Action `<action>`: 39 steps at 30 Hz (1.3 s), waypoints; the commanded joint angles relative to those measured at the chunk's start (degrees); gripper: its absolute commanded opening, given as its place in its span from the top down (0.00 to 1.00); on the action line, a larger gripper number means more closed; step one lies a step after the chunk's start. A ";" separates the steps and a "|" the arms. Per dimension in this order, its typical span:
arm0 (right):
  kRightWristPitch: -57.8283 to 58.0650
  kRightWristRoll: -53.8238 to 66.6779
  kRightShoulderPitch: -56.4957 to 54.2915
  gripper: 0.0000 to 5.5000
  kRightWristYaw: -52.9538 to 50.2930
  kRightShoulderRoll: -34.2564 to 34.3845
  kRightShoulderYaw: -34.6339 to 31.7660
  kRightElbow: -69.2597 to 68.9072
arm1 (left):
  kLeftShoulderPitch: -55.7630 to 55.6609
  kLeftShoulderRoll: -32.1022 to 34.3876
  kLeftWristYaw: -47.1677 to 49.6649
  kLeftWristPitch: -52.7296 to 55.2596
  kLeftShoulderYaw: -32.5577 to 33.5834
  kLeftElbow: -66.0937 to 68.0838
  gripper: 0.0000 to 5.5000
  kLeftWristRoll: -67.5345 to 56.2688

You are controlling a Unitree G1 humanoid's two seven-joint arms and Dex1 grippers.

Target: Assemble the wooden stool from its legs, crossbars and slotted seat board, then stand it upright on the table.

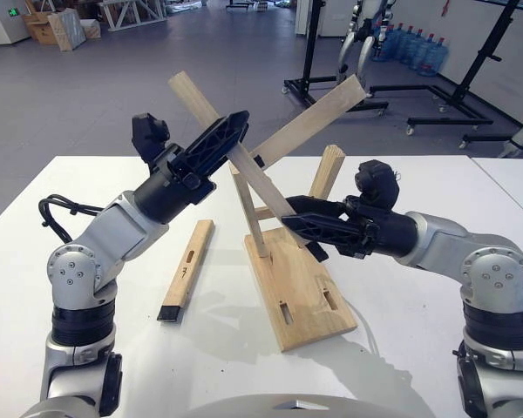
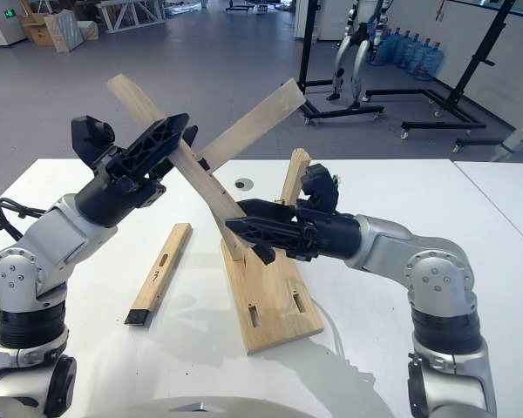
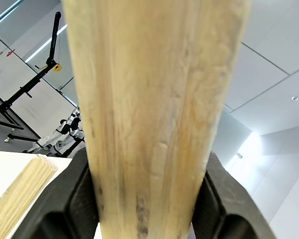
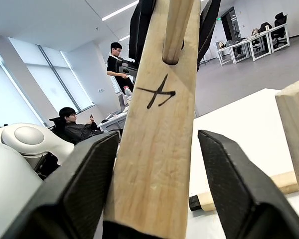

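Observation:
My left gripper (image 1: 231, 131) is shut on a long wooden leg (image 1: 253, 178), held slanting above the table's middle. A crossbar joined to it sticks out higher up, and behind it a leg stands in the slotted seat board (image 1: 301, 300), which lies flat. Another leg (image 1: 329, 170) rises behind the board. My right gripper (image 1: 288, 215) is open around the held leg's lower part. In the right wrist view the pads (image 4: 84, 189) flank that leg (image 4: 154, 149), with a gap on one side. A loose leg (image 1: 186, 270) lies left of the board.
The white table (image 1: 145, 377) has free room to the left and in front. A black cable (image 1: 57, 213) loops by my left arm. Black metal frames (image 1: 436, 96) stand on the floor beyond the far edge. A second table (image 1: 516, 178) adjoins on the right.

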 commanded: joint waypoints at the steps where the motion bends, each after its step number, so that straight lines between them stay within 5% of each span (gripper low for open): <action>1: 0.20 -0.63 0.47 0.34 0.49 -1.21 0.13 -0.40 | 0.17 0.79 -0.75 1.09 -0.72 0.16 0.62 2.52; 13: -1.09 -9.10 14.14 0.02 11.84 -16.60 -13.96 6.23 | 7.99 8.68 -10.24 4.47 -2.24 -10.75 0.62 22.24; 23: -11.00 -31.14 25.23 0.02 21.97 -14.90 -3.45 15.20 | 14.51 2.43 -13.38 -4.90 -10.20 -17.27 0.62 47.92; 31: -34.39 -56.46 31.54 0.02 36.56 -27.53 6.16 12.70 | 16.13 2.72 -18.07 -4.54 -5.55 -11.57 0.62 47.41; 39: -48.64 -75.28 30.56 0.02 26.68 -17.97 17.84 14.08 | 14.19 2.05 -19.94 -4.01 -5.37 -8.28 0.62 48.99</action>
